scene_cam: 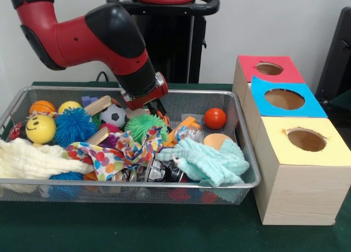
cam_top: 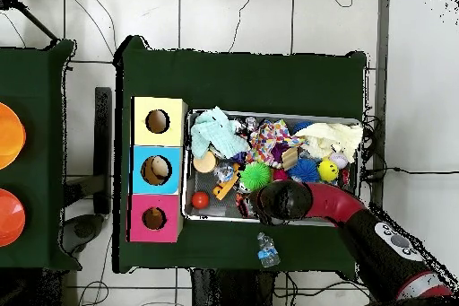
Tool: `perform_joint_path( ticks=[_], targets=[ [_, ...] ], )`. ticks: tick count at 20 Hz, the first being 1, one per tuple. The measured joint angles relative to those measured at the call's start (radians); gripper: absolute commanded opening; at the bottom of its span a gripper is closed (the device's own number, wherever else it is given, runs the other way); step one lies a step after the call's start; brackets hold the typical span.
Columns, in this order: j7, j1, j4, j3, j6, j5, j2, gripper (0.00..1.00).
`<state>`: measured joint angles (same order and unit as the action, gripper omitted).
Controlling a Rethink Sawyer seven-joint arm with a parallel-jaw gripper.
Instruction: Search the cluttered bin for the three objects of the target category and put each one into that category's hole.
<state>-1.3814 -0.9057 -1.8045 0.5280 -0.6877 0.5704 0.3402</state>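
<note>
My gripper (scene_cam: pixel 159 108) hangs low at the back of the wire bin (scene_cam: pixel 247 153), just above and behind a green spiky ball (scene_cam: pixel 143 126), with a small soccer ball (scene_cam: pixel 113 115) to its left. Its fingers are closed on a small orange toy. A red ball (scene_cam: pixel 215 118) lies to its right. Further left are a yellow smiley ball (scene_cam: pixel 40 129), a blue spiky ball (scene_cam: pixel 74 126) and an orange basketball (scene_cam: pixel 42 107). Right of the bin stand three boxes, with a red-topped hole (scene_cam: pixel 269 69), a blue-topped hole (scene_cam: pixel 284 99) and a yellow-topped hole (scene_cam: pixel 306 139). In the overhead view my arm (cam_top: pixel 296 200) covers the gripper.
A mint cloth (scene_cam: pixel 211 161), a cream cloth (scene_cam: pixel 33 159) and a patterned cloth (scene_cam: pixel 118 153) cover the front of the bin. Wooden blocks (scene_cam: pixel 98 105) and an orange disc (scene_cam: pixel 218 141) lie among the clutter. A small bottle (cam_top: pixel 267 249) lies on the green table outside the bin.
</note>
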Motion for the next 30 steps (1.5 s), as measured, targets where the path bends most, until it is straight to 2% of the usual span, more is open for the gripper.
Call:
perform_joint_path(
  ticks=[13, 17, 22, 30],
  targets=[
    [0.0, -0.001, -0.004, 0.002, 0.003, 0.005, 0.002, 0.0],
    [0.0, -0.001, -0.027, 0.003, 0.023, 0.013, 0.024, 0.0],
    [0.0, -0.001, -0.065, 0.002, 0.045, 0.018, 0.07, 0.0],
    [0.0, 0.006, -0.155, 0.003, 0.047, 0.018, 0.213, 0.0]
  ],
)
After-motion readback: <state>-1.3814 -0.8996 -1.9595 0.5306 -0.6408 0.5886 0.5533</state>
